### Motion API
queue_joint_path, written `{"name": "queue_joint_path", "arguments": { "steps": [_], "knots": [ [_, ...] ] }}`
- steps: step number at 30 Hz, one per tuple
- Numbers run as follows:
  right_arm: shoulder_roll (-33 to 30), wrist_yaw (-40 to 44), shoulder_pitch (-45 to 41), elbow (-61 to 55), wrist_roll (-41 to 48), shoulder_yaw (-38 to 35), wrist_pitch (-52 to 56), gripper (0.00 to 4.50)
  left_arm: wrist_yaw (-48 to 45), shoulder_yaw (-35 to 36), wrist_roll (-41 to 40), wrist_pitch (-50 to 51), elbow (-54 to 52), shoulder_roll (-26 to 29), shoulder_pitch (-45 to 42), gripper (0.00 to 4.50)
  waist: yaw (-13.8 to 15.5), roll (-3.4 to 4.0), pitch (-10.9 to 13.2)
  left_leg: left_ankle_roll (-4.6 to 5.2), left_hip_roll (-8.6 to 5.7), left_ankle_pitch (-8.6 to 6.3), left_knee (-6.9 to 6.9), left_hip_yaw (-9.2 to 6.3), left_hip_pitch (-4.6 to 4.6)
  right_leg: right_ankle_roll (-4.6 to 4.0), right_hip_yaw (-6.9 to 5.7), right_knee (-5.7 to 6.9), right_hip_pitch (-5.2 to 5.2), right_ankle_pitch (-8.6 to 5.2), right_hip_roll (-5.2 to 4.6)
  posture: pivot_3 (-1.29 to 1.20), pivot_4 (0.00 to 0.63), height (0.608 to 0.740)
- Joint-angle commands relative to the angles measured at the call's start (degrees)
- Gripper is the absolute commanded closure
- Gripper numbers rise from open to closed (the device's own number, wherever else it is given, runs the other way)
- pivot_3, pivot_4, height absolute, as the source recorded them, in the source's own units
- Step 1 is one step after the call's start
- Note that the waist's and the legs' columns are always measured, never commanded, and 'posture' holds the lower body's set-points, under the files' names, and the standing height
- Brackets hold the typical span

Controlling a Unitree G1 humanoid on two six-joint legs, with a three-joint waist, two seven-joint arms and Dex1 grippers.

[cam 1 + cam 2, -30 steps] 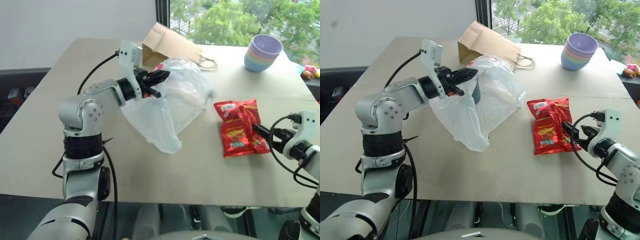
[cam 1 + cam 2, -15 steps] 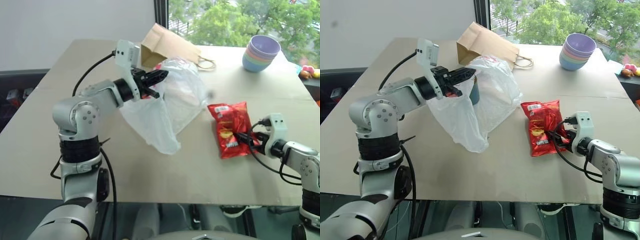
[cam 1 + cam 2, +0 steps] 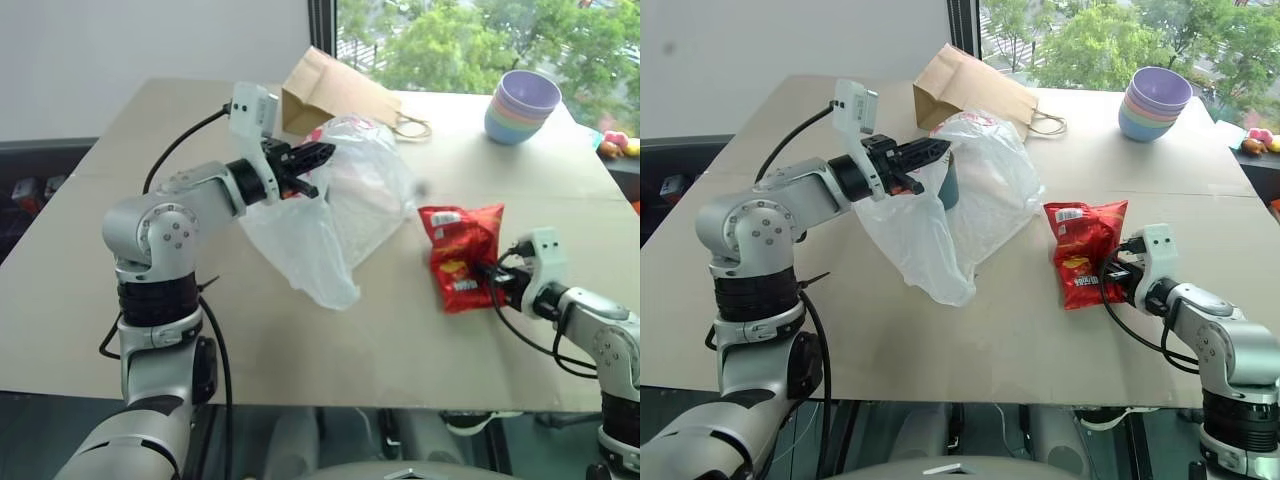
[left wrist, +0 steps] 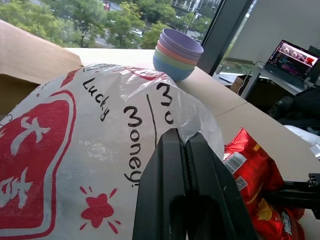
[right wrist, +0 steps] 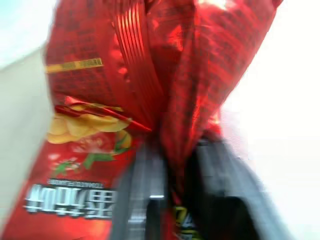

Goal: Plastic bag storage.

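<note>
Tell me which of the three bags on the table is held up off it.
The plastic bag: translucent white, red print, pinched by the left gripper. The brown paper bag lies flat; the red snack packet sits low.

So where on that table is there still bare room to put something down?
Bare tabletop along the near edge, and the far left corner beyond the brown paper bag. Crowded mid-table: translucent white plastic bag, red glossy snack packet; stacked pastel bowls stand in the far right corner.

A dark object [image 3: 950, 180] shows dimly through the thin translucent white plastic bag with red print [image 3: 970, 215]; what it is cannot be told. The bag covers part of the brown paper bag [image 3: 970, 85]. The glossy red snack packet [image 5: 150, 100] is blurred in the right wrist view.
</note>
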Motion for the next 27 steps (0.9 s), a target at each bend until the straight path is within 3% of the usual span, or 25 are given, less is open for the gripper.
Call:
{"name": "queue_joint_path", "arguments": {
  "steps": [1, 6, 10, 14, 19, 22, 27],
  "knots": [
    [-0.4, 1.9, -0.8, -10.3, 10.4, -3.1, 6.6, 4.44, 0.5, 1.5, -1.4, -0.1, -1.6, 0.3, -1.9, 4.5, 0.0, 0.09, 0.1, 0.0, 0.0, 0.0, 0.0, -0.01, -0.02, 0.0, 0.0, 0.0, -0.02, 0.0, 0.0, 0.0, 0.15, 0.74],
    [1.0, -0.3, -8.2, -16.1, 22.6, -1.3, 17.5, 4.44, -0.1, 0.6, -1.3, -0.6, -0.6, 0.6, -3.2, 4.5, 0.0, 0.1, 0.1, 0.0, 0.0, 0.0, -0.01, -0.03, -0.04, 0.0, -0.02, -0.01, -0.03, 0.0, 0.0, 0.0, 0.15, 0.74],
    [6.1, -5.5, -16.8, -11.9, 23.7, 2.4, 22.5, 4.44, -0.8, 0.1, -1.2, -0.5, -0.2, 1.6, -4.3, 4.5, 0.0, 0.11, 0.1, 0.0, 0.0, 0.0, -0.01, -0.09, -0.05, -0.01, -0.07, 0.0, -0.03, -0.01, 0.01, 0.0, 0.15, 0.74],
    [4.4, -4.8, -19.2, -8.4, 20.6, 11.4, 22.0, 4.44, -1.1, 1.0, -2.0, 0.3, 0.5, 2.6, -5.8, 4.5, 0.2, 0.12, 0.1, 0.0, 0.0, 0.0, -0.01, -0.13, -0.17, -0.02, -0.12, -0.1, -0.06, 0.0, -0.01, 0.0, 0.15, 0.74],
    [5.6, -5.7, -25.2, 2.3, 14.4, 17.2, 16.3, 4.44, -4.3, 0.4, -4.1, 2.7, -3.0, 6.3, -3.7, 4.5, -0.2, 0.15, 0.1, 0.0, -0.06, 0.0, -0.02, -0.09, -0.21, 0.0, -0.07, -0.16, -0.08, 0.0, -0.06, 0.0, 0.15, 0.74],
    [9.4, -6.4, -30.2, 9.8, 11.4, 19.1, 13.0, 4.44, -4.3, 0.5, -5.1, 3.9, -4.2, 6.9, -2.8, 4.5, -0.6, 0.17, 0.1, 0.0, -0.06, 0.0, -0.03, -0.14, -0.18, 0.02, -0.08, -0.08, -0.09, -0.02, -0.02, 0.0, 0.15, 0.74],
    [22.7, -12.6, -43.4, 30.9, 3.8, 18.9, 1.1, 4.44, -3.5, -0.8, -5.1, 4.8, -7.1, 6.8, -1.0, 4.5, -1.6, 0.21, 0.2, 0.01, -0.06, 0.0, -0.02, -0.15, -0.22, 0.02, -0.05, -0.05, -0.15, 0.0, -0.01, 0.0, 0.15, 0.74]
  ]
}}
